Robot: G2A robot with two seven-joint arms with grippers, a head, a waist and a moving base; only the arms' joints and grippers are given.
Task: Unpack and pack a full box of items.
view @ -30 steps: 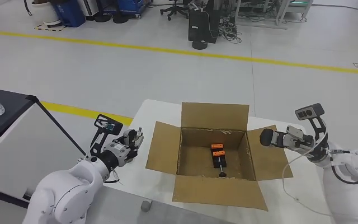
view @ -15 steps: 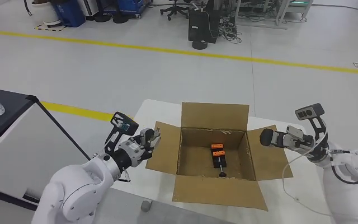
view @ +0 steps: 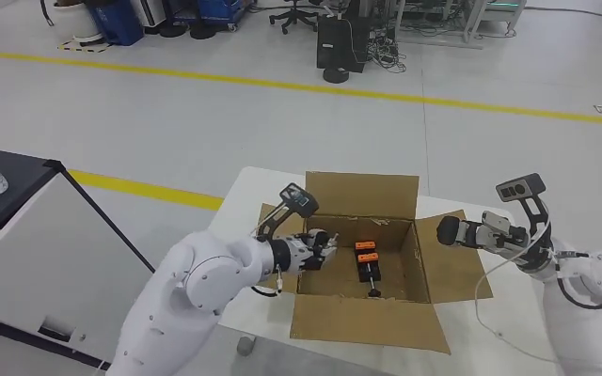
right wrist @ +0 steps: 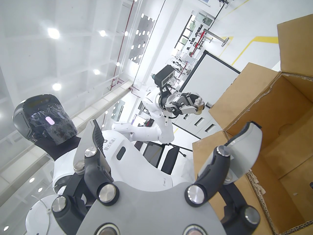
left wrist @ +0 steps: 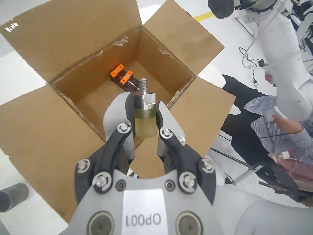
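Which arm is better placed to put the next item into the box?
Left: the left pincer holds a threaded metal fitting over the cardboard box. The right pincer is open, empty, outside it.

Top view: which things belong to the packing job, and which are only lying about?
For the job:
- box, open
- orange part on its floor
- threaded part, held in the left pincer over the box
- right pincer, open, beside the box

Lying about:
- grey cylinder by the table
- chairs and blue bins, far behind
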